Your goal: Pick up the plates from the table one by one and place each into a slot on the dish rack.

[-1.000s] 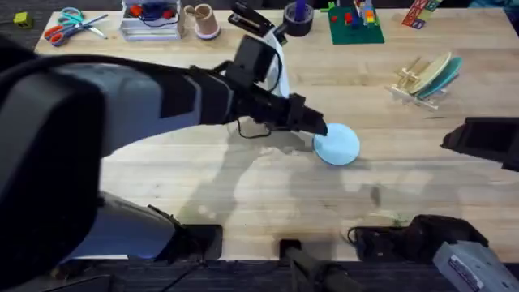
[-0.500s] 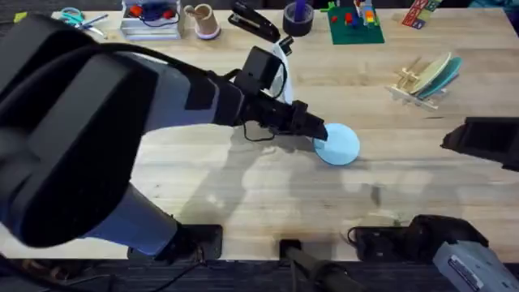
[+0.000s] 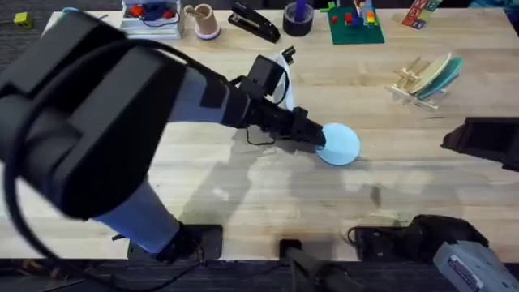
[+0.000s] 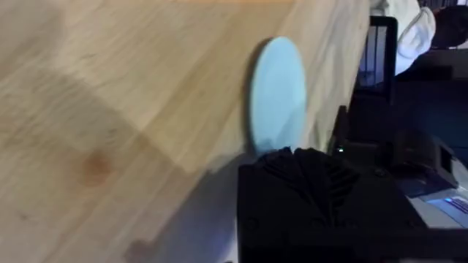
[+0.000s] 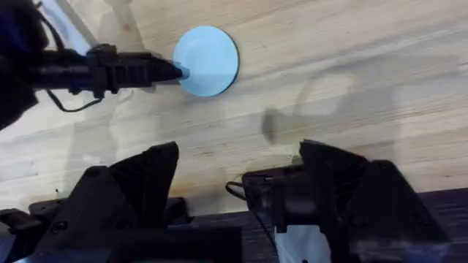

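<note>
The light blue plate (image 3: 340, 143) lies flat on the table (image 3: 243, 195) near its middle. My left gripper (image 3: 319, 139) reaches in low from the left, its black tip at the plate's left rim (image 5: 208, 60). In the left wrist view one black finger (image 4: 314, 197) covers the plate's near edge (image 4: 278, 91); the other finger is hidden. A pale yellow plate (image 3: 432, 71) stands in the dish rack (image 3: 412, 85) at the far right, beside a teal plate. My right gripper (image 5: 238, 179) hangs open high above the table's right side, holding nothing.
Along the back edge stand a white bin (image 3: 150, 18), a cup (image 3: 203, 20), a black stapler (image 3: 254, 23), a dark pen cup and a green baseplate (image 3: 355, 24). The left arm's bulk (image 3: 105, 122) covers the table's left half. Bare wood lies between plate and rack.
The left arm's upper part has swung lower. Its gripper has lowered slightly against the blue plate's rim. The plate and right arm have stayed put.
</note>
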Tool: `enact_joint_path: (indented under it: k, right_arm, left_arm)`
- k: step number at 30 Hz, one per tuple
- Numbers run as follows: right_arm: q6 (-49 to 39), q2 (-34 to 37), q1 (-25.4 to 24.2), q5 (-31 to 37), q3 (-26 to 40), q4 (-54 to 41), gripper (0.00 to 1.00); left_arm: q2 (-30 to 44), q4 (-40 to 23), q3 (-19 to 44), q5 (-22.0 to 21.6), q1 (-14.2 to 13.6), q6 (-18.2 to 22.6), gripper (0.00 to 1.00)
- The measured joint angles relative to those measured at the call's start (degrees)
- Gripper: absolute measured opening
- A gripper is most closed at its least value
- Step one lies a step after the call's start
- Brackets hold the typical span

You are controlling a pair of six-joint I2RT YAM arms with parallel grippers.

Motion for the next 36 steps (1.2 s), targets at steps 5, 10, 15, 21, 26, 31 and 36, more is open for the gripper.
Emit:
enact_joint_path:
  k: [5,10,15,21,26,31,36]
  right_arm:
    - [0.0,0.0,0.0,0.0,0.0,0.0,0.993]
    - [0.0,0.0,0.0,0.5,0.0,-0.5,0.993]
    - [0.0,0.0,0.0,0.6,0.0,-0.7,0.994]
    - [0.0,0.0,0.0,0.6,0.0,-0.6,0.995]
    - [0.0,0.0,0.0,0.6,0.0,-0.6,0.993]
    - [0.0,0.0,0.0,0.6,0.0,-0.6,0.994]
    - [0.0,0.0,0.0,0.6,0.0,-0.6,0.995]
  left_arm:
    - [2.1,1.7,0.0,0.7,0.0,-0.2,0.041]
    - [2.9,2.0,0.2,1.4,0.1,-0.9,0.043]
    - [3.0,2.0,0.3,1.1,0.1,-2.1,0.043]
    - [3.0,2.0,0.4,0.7,0.1,-3.4,0.043]
    - [3.0,2.0,0.4,0.6,0.1,-3.7,0.043]
    - [3.0,2.2,0.5,0.6,0.1,-4.0,0.041]
    - [2.8,2.2,0.4,0.3,0.1,-4.0,0.041]
